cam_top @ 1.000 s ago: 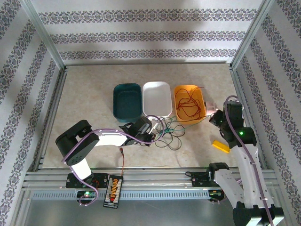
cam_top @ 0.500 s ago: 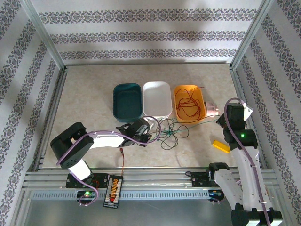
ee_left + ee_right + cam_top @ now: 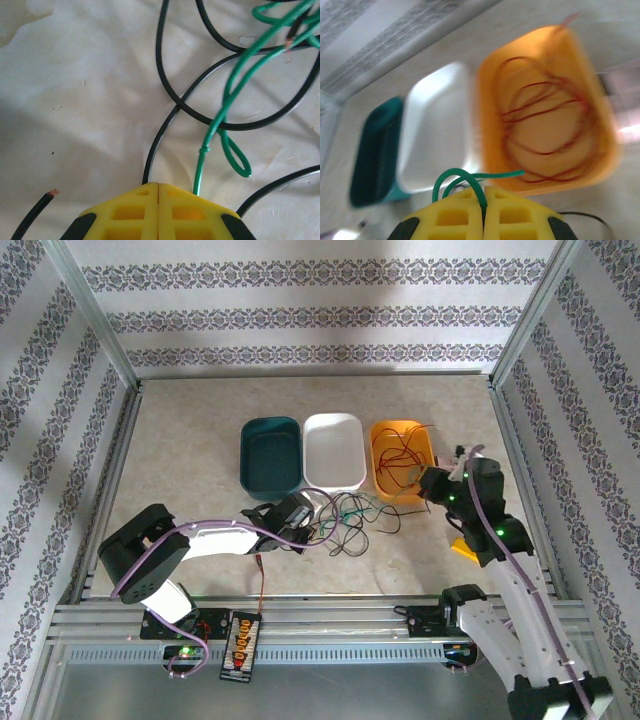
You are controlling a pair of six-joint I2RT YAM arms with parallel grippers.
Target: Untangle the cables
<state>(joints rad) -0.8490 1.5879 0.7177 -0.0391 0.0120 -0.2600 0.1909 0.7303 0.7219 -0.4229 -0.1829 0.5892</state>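
Note:
Black [image 3: 383,518] and green cables [image 3: 345,524] lie tangled on the table in front of the white bin. My left gripper [image 3: 306,530] sits at the tangle's left edge, fingers shut [image 3: 158,186]; a black cable [image 3: 165,65] and a green cable [image 3: 230,95] run under its tips, and I cannot tell whether either is pinched. My right gripper [image 3: 430,483] hangs at the orange bin's near right corner, shut [image 3: 484,192] on a loop of green cable [image 3: 457,175]. Red cables [image 3: 398,462] lie coiled inside the orange bin [image 3: 487,115].
Teal [image 3: 271,453], white [image 3: 335,450] and orange bins [image 3: 378,430] stand side by side mid-table. A yellow block [image 3: 465,549] lies by the right arm. A black board with orange plugs [image 3: 240,645] sits on the front rail. A loose black cable end [image 3: 37,207] lies left of my left fingers.
My right gripper swung left to the orange bin's near corner. The left gripper slid slightly left, and the tangle shifted with it.

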